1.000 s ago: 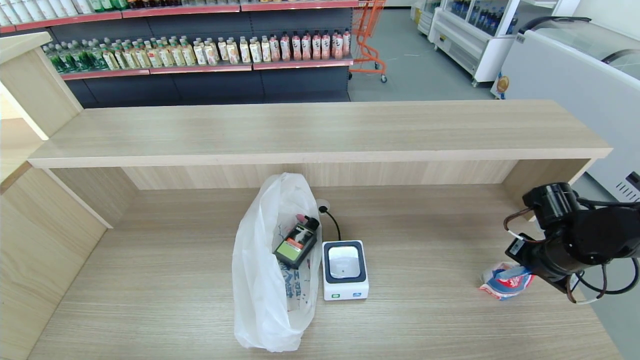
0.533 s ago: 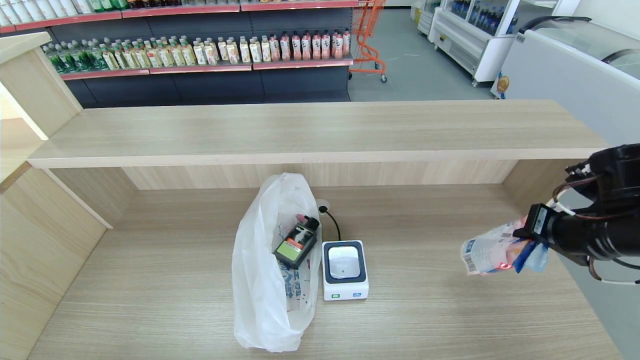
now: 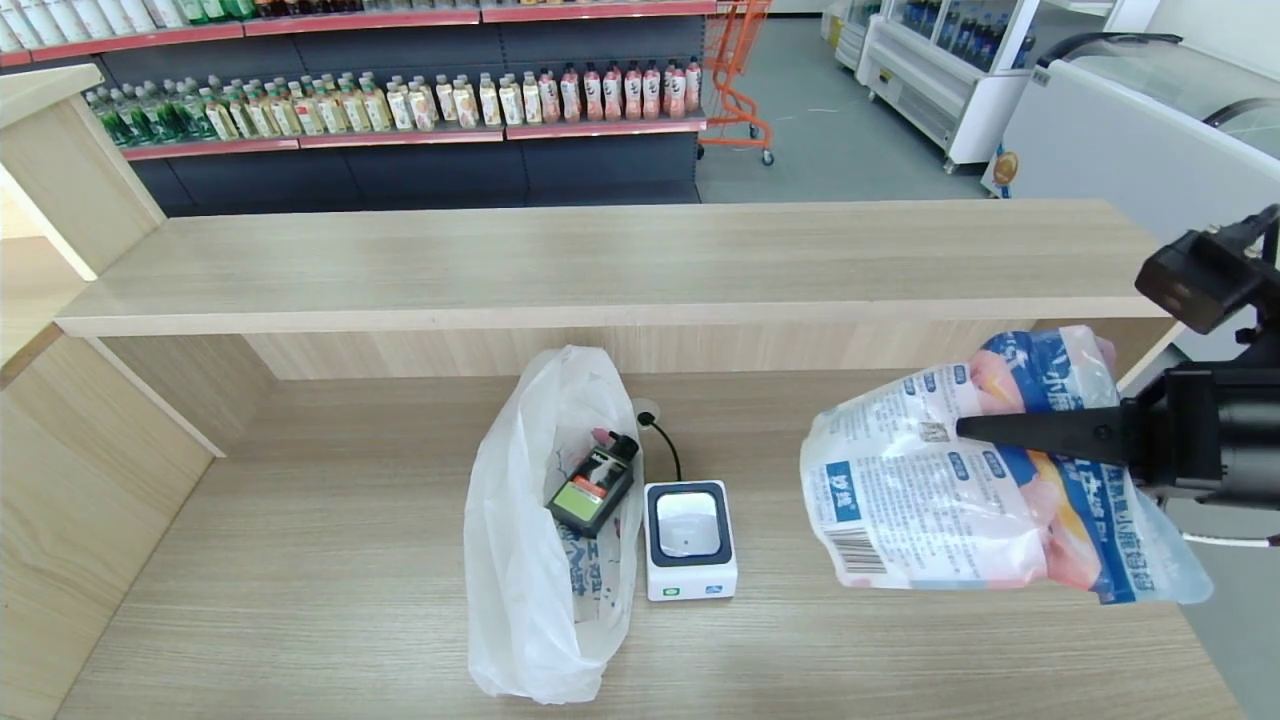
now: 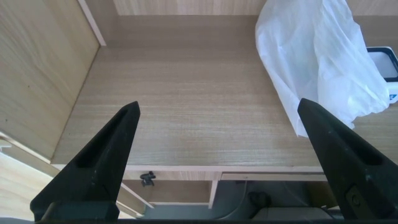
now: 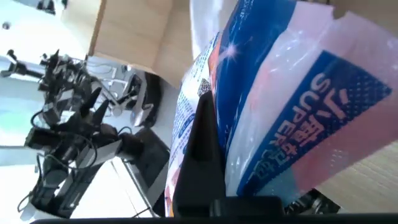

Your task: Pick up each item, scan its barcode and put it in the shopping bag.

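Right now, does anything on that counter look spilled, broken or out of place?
Nothing stands out. The shopping bag lies slumped but open beside the scanner, with a dark item inside it. The right hand holds a blue and pink packet in the air, intact, with nothing spilled.

I've got the shopping bag (image 3: 530,600) lying mid-desk (image 3: 300,600) with a boxed item (image 3: 593,488) inside it near the far end. The scanner (image 3: 689,540) sits just beside the bag's right side, its cable (image 3: 668,450) running back toward the desk's rear wall under the raised counter top (image 3: 640,260). The snack packet (image 3: 930,500) hangs above the desk right of the scanner, clamped in my right gripper (image 3: 970,430), while the left gripper (image 4: 219,104) sits over the near-left desk edge, left of the bag.
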### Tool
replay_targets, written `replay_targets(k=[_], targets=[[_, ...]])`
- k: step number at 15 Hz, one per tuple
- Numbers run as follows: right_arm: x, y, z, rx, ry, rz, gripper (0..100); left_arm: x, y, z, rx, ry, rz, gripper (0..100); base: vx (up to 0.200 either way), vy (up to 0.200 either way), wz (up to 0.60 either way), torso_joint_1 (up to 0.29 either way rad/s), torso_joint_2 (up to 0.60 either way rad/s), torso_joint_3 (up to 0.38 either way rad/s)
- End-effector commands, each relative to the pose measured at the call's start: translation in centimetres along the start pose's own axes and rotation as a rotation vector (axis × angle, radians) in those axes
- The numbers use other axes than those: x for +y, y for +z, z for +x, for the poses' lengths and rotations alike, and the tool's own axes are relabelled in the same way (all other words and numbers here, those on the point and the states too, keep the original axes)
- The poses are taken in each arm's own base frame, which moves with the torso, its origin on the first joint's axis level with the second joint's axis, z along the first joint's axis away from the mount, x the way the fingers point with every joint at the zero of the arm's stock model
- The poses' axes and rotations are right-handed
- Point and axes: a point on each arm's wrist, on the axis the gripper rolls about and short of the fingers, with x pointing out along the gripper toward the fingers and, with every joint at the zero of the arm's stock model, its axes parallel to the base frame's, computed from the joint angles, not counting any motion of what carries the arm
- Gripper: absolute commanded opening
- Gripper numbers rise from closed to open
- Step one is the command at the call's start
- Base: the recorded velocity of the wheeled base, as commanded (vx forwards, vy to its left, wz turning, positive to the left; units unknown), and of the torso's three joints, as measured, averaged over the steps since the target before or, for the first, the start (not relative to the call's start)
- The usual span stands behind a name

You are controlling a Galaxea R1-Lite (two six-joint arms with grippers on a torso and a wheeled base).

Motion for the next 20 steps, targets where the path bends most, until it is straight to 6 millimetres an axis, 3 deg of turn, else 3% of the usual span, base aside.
replay_targets(k=[1,6,12,20], targets=[[1.6,-0.6,1.5,0.045,0.129,-0.059,0,0.0,0.0,0.0,0.0,0.001,0.0,100,0.0,0.0,0.0,0.0,0.0,0.0],[1.0,-1.8,5.1,0.081,0.235,-0.192,0,0.0,0.0,0.0,0.0,0.001,0.0,100,0.0,0.0,0.0,0.0,0.0,0.0],[0.6,-2.6,5.5,0.145,0.295,-0.072,0,0.0,0.0,0.0,0.0,0.001,0.0,100,0.0,0.0,0.0,0.0,0.0,0.0],[-0.3,-3.6,7.7,0.209,0.304,-0.041,0,0.0,0.0,0.0,0.0,0.001,0.0,100,0.0,0.0,0.0,0.0,0.0,0.0]])
